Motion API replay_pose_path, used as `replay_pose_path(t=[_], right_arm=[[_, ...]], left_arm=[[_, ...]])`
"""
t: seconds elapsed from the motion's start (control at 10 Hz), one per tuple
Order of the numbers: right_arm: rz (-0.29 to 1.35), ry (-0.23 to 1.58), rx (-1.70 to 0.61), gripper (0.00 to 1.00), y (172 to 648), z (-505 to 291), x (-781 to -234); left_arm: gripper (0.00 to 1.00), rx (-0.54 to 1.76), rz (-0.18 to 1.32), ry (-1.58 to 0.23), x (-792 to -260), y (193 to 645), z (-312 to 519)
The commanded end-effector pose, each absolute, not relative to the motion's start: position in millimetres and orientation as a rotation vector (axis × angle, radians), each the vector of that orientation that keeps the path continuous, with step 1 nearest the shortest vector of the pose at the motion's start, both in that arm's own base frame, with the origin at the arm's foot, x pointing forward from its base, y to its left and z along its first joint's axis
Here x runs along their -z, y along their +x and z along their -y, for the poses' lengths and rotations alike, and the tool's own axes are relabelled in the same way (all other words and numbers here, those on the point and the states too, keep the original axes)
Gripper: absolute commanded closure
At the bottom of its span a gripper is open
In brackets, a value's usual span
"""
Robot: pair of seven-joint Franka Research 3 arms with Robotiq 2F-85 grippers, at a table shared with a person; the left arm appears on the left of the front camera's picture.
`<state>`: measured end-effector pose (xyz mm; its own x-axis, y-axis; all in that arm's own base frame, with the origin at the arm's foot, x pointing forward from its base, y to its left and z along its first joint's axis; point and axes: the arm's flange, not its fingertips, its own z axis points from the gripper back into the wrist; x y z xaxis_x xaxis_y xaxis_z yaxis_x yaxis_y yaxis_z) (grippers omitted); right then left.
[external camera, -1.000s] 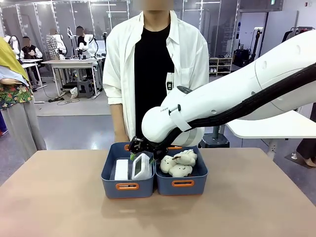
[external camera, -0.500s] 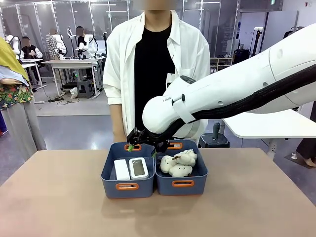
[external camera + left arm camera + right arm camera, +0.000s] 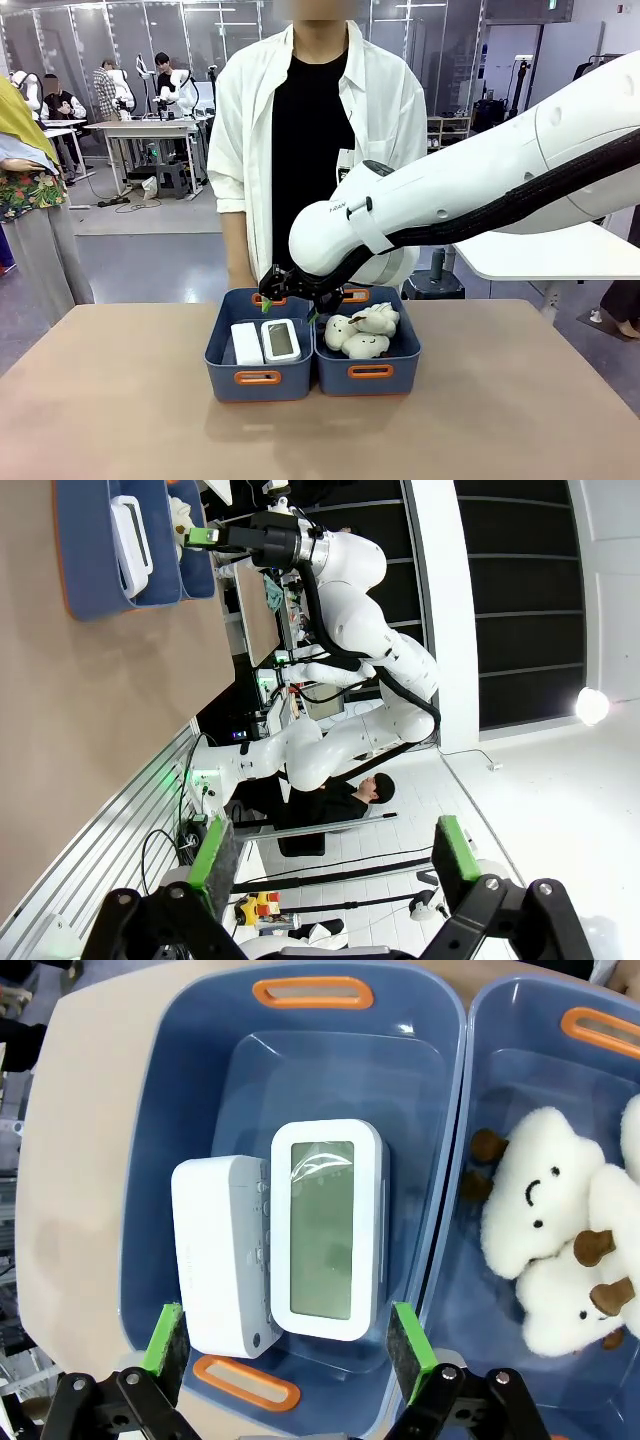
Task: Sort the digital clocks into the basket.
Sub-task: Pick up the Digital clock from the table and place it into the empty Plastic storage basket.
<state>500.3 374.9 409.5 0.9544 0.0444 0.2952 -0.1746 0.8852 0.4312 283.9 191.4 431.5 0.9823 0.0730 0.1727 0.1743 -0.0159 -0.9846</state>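
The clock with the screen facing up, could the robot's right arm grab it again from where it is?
Probably yes. The right gripper hangs right above the clock with its jaws wide open, and nothing lies on top of it. The second clock leans against one side, so that side looks tight.

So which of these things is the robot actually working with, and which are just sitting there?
Part of the job:
- two digital clocks, screen-up clock and back-up clock, both lying in the left basket
- right gripper, open above them

Just lying about:
- plush toys in the other bin
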Motion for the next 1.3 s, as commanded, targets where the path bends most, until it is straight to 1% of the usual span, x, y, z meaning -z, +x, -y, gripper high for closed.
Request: replay_pose_path(t=[0.0, 0.7, 0.8, 1.0, 1.1, 1.2], right_arm=[[0.292, 0.467, -0.113, 0.00, 499.9, -377.2, -411.5], [0.285, 0.472, -0.116, 0.00, 500.5, -375.1, -410.2], [0.240, 0.463, -0.213, 0.00, 480.5, -354.3, -447.4], [0.225, 0.390, -0.334, 0.00, 438.6, -293.1, -494.7], [0.277, 0.398, -0.317, 0.00, 419.0, -245.0, -512.1], [0.284, 0.360, -0.333, 0.00, 398.2, -203.7, -520.8]], left_arm=[[0.00, 0.067, 0.203, -1.581, -434.5, 283.1, -192.3], [0.00, 0.067, 0.203, -1.581, -434.5, 283.1, -192.3], [0.00, 0.067, 0.203, -1.581, -434.5, 283.1, -192.3], [0.00, 0.067, 0.203, -1.581, -434.5, 283.1, -192.3], [0.00, 0.067, 0.203, -1.581, -434.5, 283.1, -192.3], [0.00, 0.067, 0.203, -1.581, -434.5, 283.1, -192.3]])
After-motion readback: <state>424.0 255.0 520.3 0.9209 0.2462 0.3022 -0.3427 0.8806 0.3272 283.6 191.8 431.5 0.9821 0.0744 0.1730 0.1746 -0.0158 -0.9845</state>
